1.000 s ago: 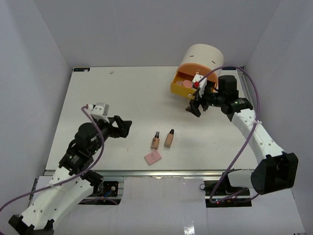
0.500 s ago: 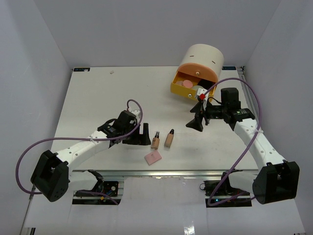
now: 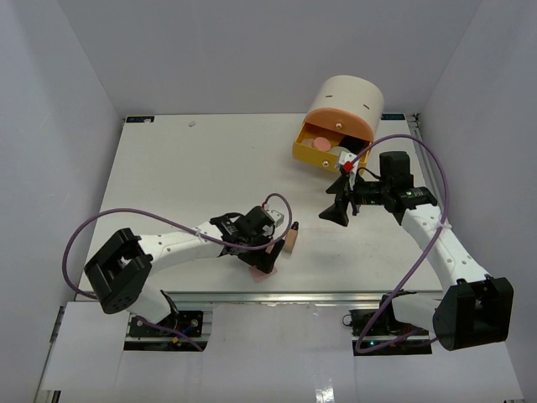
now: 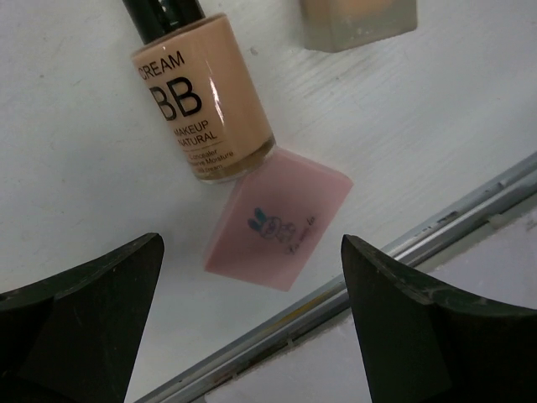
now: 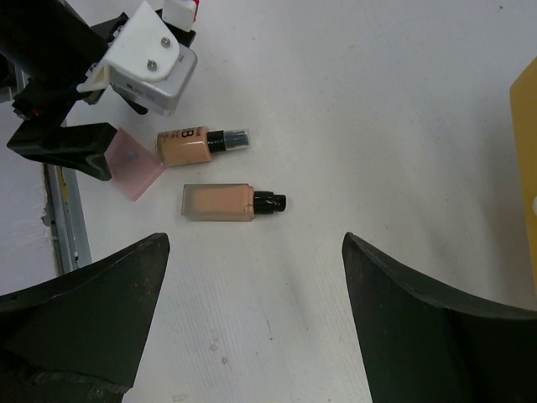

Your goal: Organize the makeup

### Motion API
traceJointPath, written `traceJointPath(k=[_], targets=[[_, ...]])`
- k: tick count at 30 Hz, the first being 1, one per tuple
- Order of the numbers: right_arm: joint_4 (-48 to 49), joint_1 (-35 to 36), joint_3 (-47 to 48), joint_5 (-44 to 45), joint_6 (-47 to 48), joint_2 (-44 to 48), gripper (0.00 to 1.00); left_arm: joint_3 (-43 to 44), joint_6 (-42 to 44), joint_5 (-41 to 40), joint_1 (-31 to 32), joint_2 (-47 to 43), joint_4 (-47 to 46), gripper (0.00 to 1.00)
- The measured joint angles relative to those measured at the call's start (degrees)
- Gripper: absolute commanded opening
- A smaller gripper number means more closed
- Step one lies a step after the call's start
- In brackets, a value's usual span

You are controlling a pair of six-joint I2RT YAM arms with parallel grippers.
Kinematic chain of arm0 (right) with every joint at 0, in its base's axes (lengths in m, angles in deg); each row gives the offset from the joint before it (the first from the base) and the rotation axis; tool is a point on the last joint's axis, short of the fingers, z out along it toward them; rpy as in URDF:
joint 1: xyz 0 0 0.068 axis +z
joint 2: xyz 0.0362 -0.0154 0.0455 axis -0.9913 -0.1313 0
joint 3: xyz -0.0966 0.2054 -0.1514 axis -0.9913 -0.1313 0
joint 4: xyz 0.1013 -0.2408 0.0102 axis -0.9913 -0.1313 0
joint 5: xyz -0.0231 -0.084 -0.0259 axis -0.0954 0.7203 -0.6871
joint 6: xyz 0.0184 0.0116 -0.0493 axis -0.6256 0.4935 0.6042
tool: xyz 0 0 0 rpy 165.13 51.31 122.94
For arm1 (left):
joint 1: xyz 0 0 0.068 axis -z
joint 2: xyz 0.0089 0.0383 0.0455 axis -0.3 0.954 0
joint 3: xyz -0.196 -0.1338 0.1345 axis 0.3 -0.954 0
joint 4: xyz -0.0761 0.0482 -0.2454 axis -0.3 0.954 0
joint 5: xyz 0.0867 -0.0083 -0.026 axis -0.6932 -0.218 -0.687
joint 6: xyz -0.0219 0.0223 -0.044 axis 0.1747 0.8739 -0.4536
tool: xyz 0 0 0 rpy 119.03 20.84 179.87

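White table (image 3: pixel 168 168), near edge: makeup inspection.
Left gripper (image 4: pixel 250 243) spread wide above pink square (image 4: pixel 278 231); right gripper (image 5: pixel 254 243) likewise spread, empty.

Light: bright, even, diffuse, from overhead.
Shadows: soft and faint beneath the arms on the white tabletop (image 3: pixel 185 159).
Glare: a thin white streak down the BB bottle (image 4: pixel 205 96).
Focus: wrist views are crisp at the centre, dark and soft at the bottom corners; the overhead view is sharp.

From above, you see only a corner of the pink square (image 3: pixel 259 274) by the near edge of the table (image 3: pixel 168 168); the left gripper (image 3: pixel 268 254) hides the rest (the round bottle (image 4: pixel 205 92) too). The left wrist view cuts off the square bottle (image 4: pixel 361 21).
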Motion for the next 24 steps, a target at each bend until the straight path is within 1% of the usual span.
traceJointPath(k=[5, 9, 13, 18, 20, 22, 24], targets=[[0.0, -0.39, -0.02, -0.01, 0.0, 0.0, 0.9, 2.5, 1.24, -4.78, 2.91, 3.85, 1.37, 0.98], [0.0, -0.69, -0.02, -0.02, 0.0, 0.0, 0.9, 4.05, 1.49, -7.1, 4.96, 6.29, 2.22, 0.98], [0.0, -0.82, -0.05, -0.07, 0.0, 0.0, 0.9, 4.29, 1.38, -8.31, 6.8, 7.82, 2.9, 0.94], [0.0, -1.05, -0.13, -0.21, 0.0, 0.0, 0.9, 4.29, 0.73, -8.77, 8.14, 7.99, 3.79, 0.86], [0.0, -1.07, -0.13, -0.22, 0.0, 0.0, 0.9, 4.29, 0.36, -9.05, 8.47, 8.15, 3.95, 0.79], [0.0, -1.09, -0.13, -0.24, 0.0, 0.0, 0.9, 4.33, 0.06, -9.41, 8.84, 8.54, 4.11, 0.75], [0.0, -1.24, -0.13, -0.28, 0.0, 0.0, 0.9, 4.45, -0.43, -9.78, 9.27, 9.03, 4.34, 0.67]])
